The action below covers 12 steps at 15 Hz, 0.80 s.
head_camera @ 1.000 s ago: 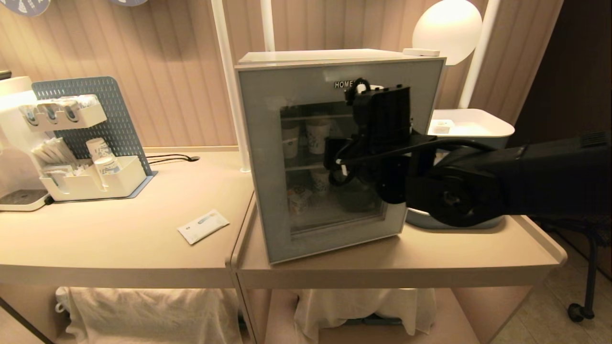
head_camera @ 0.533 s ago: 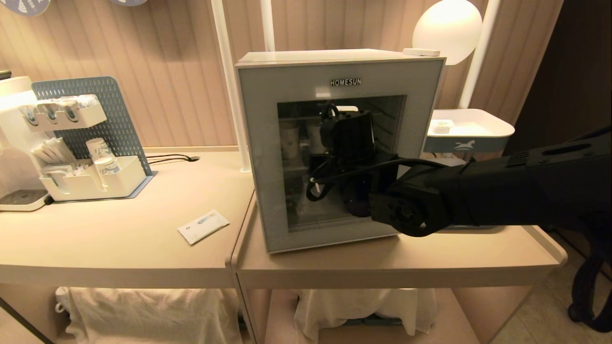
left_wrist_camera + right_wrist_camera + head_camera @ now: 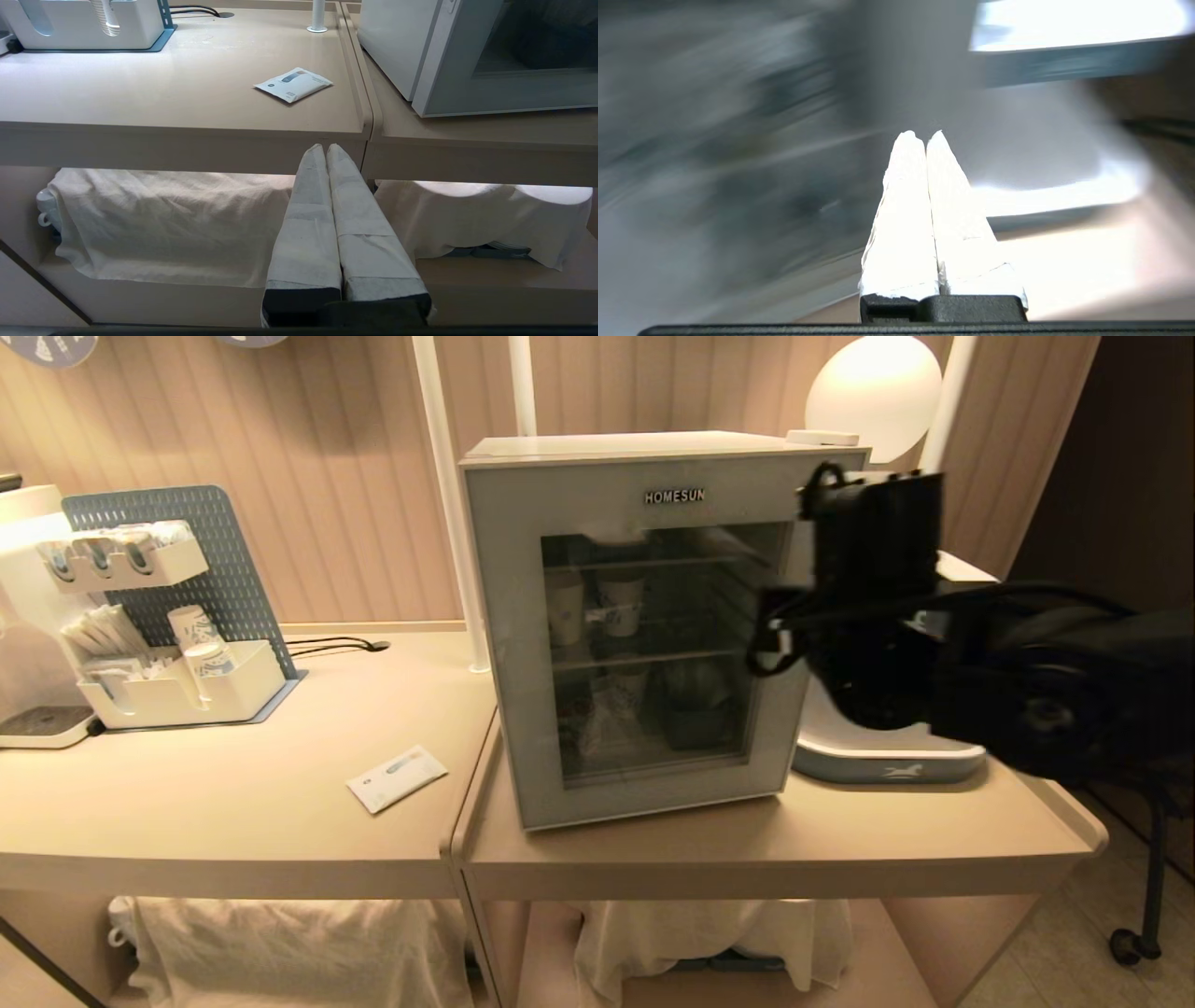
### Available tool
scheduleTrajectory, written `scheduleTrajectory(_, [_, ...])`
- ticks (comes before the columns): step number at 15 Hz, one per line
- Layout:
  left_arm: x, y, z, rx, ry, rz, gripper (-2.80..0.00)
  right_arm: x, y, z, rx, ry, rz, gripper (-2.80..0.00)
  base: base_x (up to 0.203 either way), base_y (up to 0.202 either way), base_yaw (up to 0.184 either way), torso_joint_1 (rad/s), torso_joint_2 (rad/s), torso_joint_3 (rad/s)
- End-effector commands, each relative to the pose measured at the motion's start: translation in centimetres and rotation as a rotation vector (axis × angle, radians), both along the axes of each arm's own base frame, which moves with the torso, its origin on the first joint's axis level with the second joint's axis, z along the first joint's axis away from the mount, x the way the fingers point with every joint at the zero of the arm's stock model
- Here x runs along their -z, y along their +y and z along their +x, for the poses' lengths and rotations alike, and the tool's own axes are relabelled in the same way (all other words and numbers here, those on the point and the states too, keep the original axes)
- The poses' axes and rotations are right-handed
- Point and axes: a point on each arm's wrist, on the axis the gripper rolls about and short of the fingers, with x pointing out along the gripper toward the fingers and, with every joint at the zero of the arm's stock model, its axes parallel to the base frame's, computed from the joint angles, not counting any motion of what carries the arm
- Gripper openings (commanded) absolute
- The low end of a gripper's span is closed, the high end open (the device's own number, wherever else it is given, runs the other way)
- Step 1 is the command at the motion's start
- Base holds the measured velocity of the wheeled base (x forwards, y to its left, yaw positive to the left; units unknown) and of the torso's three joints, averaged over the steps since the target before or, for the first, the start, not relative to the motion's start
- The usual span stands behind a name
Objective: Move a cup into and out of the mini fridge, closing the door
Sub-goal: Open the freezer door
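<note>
We see the mini fridge [image 3: 653,616] on the tabletop [image 3: 280,803], its door [image 3: 504,644] flush against the body. Through the glass we can pick out paper cups. The right gripper [image 3: 921,135] hangs beside the fridge's right side, jaws pressed together and empty. The left gripper [image 3: 325,148], jaws together, sits low before the tabletop edge.

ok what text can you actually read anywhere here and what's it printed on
"HOMESUN": on the pale grey-blue glass-windowed door of the white boxy mini fridge.
Flat white packet on the beige counter: print too small to read.
White tray beside the fridge: a small horse emblem, no words.
</note>
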Motion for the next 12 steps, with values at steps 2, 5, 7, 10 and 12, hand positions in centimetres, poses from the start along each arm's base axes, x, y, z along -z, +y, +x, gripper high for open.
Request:
scheduleTrajectory(2, [0.0,0.0,0.0,-0.001,0.003,0.000,-2.80,-5.9,-9.5,-7.9,0.224,-0.157,0.069,-2.80,0.000,0.000,0.000,0.000,0.00,0.000])
scheduleTrajectory(5, [0.0,0.0,0.0,-0.001,0.003,0.000,-2.80,-7.0,-17.4,-17.2,0.438,-0.292,0.098,-2.80,0.000,0.000,0.000,0.000,0.00,0.000])
scheduleTrajectory(7, [0.0,0.0,0.0,-0.001,0.003,0.000,-2.80,-5.8,-20.3,-24.1,0.540,-0.381,0.097,-2.80,0.000,0.000,0.000,0.000,0.00,0.000])
scheduleTrajectory(10, [0.0,0.0,0.0,0.001,0.003,0.000,-2.80,-1.7,-21.8,-31.6,0.688,-0.433,0.057,-2.80,0.000,0.000,0.000,0.000,0.00,0.000])
scheduleTrajectory(12, [0.0,0.0,0.0,-0.001,0.003,0.000,-2.80,1.7,-21.6,-33.7,0.712,-0.419,0.012,-2.80,0.000,0.000,0.000,0.000,0.00,0.000])
